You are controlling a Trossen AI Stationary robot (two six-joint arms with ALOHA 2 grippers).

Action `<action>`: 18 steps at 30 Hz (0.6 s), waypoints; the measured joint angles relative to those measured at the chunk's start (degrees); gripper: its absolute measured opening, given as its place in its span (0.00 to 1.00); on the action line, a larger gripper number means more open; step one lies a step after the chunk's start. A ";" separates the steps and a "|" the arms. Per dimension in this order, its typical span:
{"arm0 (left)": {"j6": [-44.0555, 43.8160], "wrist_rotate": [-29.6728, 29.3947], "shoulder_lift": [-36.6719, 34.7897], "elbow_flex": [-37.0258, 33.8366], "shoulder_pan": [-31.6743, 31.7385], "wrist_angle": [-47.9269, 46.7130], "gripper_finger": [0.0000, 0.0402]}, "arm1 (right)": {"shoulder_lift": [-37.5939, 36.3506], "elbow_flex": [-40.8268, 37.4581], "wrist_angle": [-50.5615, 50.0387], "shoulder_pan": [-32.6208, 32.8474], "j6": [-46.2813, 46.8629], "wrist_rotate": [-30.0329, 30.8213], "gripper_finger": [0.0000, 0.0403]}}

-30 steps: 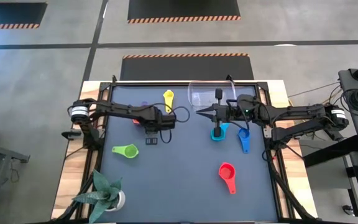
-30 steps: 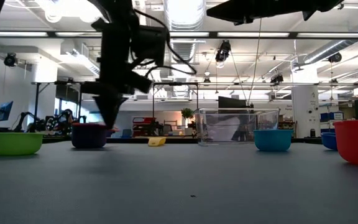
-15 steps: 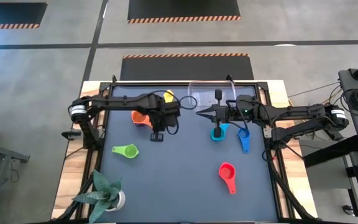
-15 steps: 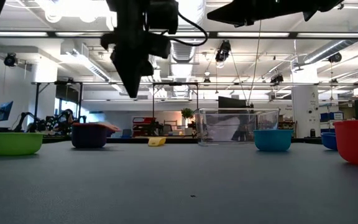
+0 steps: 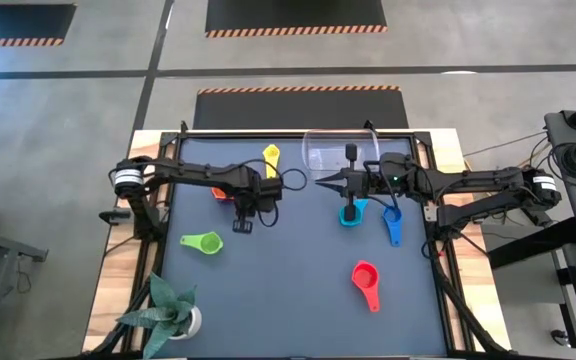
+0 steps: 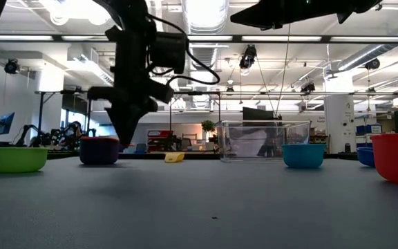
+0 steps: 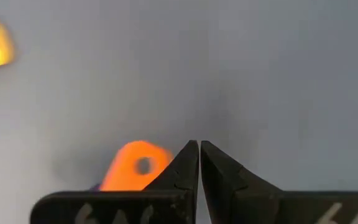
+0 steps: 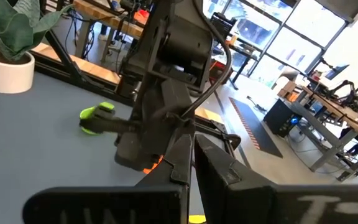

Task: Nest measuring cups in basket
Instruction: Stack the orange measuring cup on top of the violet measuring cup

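High view is showing the dark desk [image 5: 298, 300] carrying everything, with the two arms reaching in from nine and three o'clock. At twelve o'clock the clear basket [image 5: 340, 152] is sitting empty. The left hand [image 5: 242, 226] is hanging fingers pressed together, holding nothing, just over the orange cup [image 5: 219, 192], which is lying in the purple cup [image 6: 99, 150]. The right hand [image 5: 320, 181] is hovering near the centre, at the basket's six o'clock edge, fingers closed on nothing. The red cup [image 5: 366, 278] is lying toward five o'clock, the green cup [image 5: 204, 242] toward eight o'clock, the cyan cup [image 5: 351, 214] and blue cup [image 5: 393, 224] right of centre, the yellow cup [image 5: 271, 157] at eleven.
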 joint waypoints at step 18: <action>0.11 -13.68 0.00 6.64 0.28 -1.28 0.00 | 0.00 0.00 -1.21 0.00 -0.35 -0.01 0.02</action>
